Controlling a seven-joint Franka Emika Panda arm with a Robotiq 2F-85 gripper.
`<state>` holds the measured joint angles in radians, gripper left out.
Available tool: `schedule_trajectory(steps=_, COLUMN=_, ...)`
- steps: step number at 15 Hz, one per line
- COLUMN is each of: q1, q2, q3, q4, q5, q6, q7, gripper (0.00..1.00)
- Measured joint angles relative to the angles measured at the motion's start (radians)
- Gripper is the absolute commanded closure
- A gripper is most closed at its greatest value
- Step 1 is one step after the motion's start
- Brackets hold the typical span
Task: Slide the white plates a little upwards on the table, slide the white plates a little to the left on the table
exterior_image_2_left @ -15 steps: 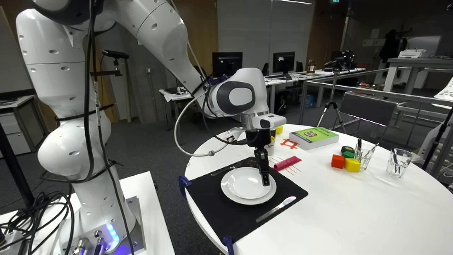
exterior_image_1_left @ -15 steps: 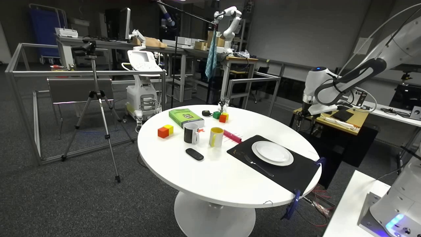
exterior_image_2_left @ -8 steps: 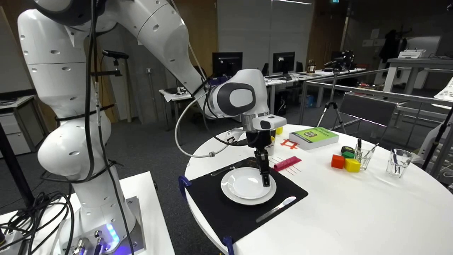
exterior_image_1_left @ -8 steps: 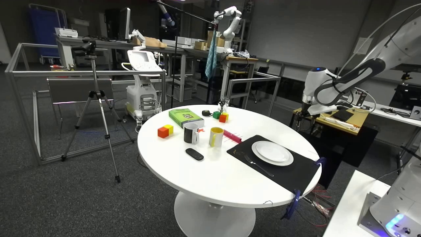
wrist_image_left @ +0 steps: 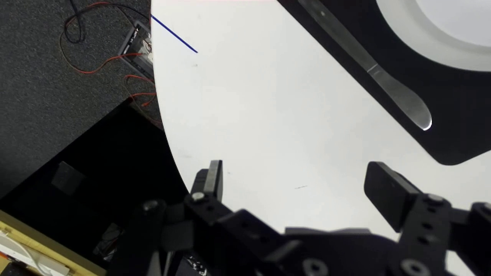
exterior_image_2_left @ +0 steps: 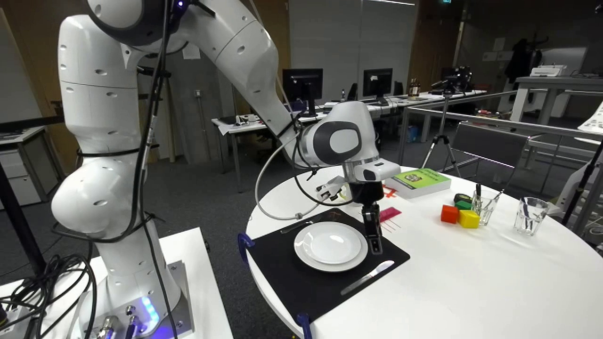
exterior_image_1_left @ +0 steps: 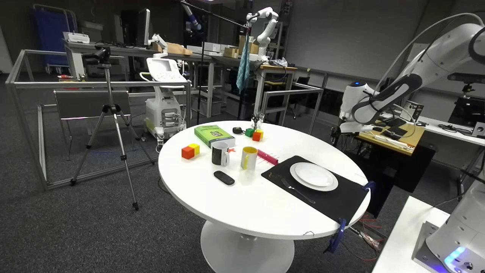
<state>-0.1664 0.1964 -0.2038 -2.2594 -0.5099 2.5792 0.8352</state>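
The white plates (exterior_image_1_left: 314,175) look like a smaller disc on a larger one. They lie on the black mat on the round white table (exterior_image_1_left: 223,203), and show in both exterior views (exterior_image_2_left: 331,245). In the wrist view only part of the plates (wrist_image_left: 441,42) shows, at the top right corner. My gripper (wrist_image_left: 295,168) is open and empty, with bare table (wrist_image_left: 249,99) between its fingers. In an exterior view the gripper (exterior_image_2_left: 375,249) is in the air beside the plates, apart from them. It also shows behind the table's far edge (exterior_image_1_left: 335,137).
A knife (exterior_image_2_left: 367,278) and a fork (exterior_image_1_left: 297,190) flank the plates on the black mat (exterior_image_1_left: 341,203). Blue clamps (exterior_image_1_left: 337,237) grip the table edge. Mugs (exterior_image_1_left: 249,158), a pink roll (exterior_image_2_left: 381,216), blocks (exterior_image_2_left: 450,214), glasses (exterior_image_2_left: 530,216) and a green book (exterior_image_2_left: 418,182) stand farther off.
The arm and gripper have moved away from over the plates' edge, to the right in one exterior view and left in another. The plates have not moved.
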Motion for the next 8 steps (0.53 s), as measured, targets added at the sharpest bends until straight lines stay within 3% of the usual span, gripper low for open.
schedule_trajectory(steps=5, q1=0.076, q2=0.151, q3=-0.042, q4=0.146, q5=0.003, q6=-0.004, q7=0.137, gripper=0.0)
schedule_trajectory(steps=8, q1=0.122, q2=0.22, q3=-0.06, q4=0.21, q5=0.014, q6=0.054, q7=0.222, gripper=0.0)
